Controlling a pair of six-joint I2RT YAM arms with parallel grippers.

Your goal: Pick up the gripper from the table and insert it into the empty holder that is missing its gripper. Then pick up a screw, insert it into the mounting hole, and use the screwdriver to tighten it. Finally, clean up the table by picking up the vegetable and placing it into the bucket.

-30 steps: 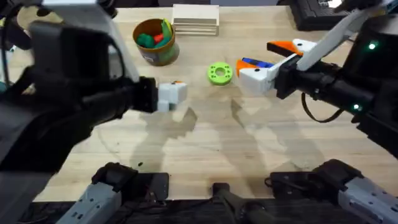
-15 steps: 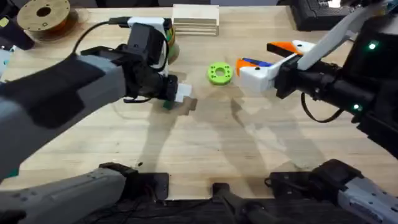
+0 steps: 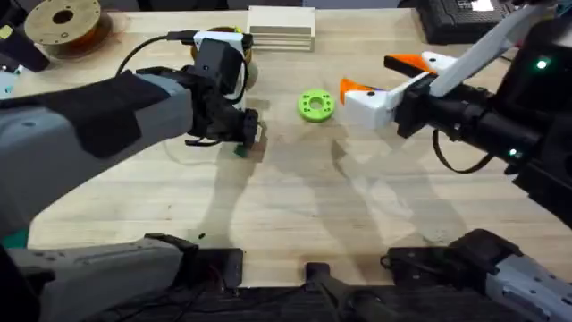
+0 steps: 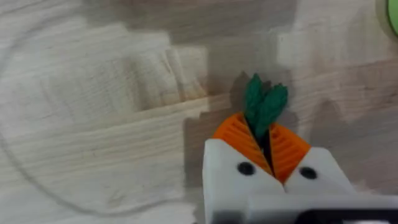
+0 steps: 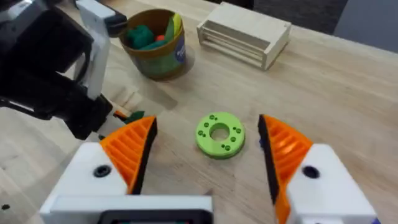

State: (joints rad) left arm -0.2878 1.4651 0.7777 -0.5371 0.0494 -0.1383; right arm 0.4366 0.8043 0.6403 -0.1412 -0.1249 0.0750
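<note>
The dark green leafy vegetable (image 4: 265,102) lies on the wood table, pinched between the orange pads of my left gripper (image 4: 261,134), which is shut on it. From overhead, the left gripper (image 3: 243,143) points down at the table just in front of the bucket (image 3: 239,63), which the arm partly hides. The bucket (image 5: 153,43) holds green, red and yellow toys. My right gripper (image 3: 357,97) hovers open with nothing between its pads (image 5: 130,146), to the right of the green disc. An orange gripper wedge (image 3: 405,64) sits against the white holder (image 3: 438,64). The screwdriver and screws are hidden.
A bright green round disc (image 3: 315,105) lies mid-table. A wooden slatted block (image 3: 281,27) stands at the back, a brown spool (image 3: 63,22) at the back left, and a white arm (image 3: 487,40) slants in from the back right.
My left arm has come down from close under the camera to the table, and its gripper has shut on the vegetable. The right gripper has barely moved.
</note>
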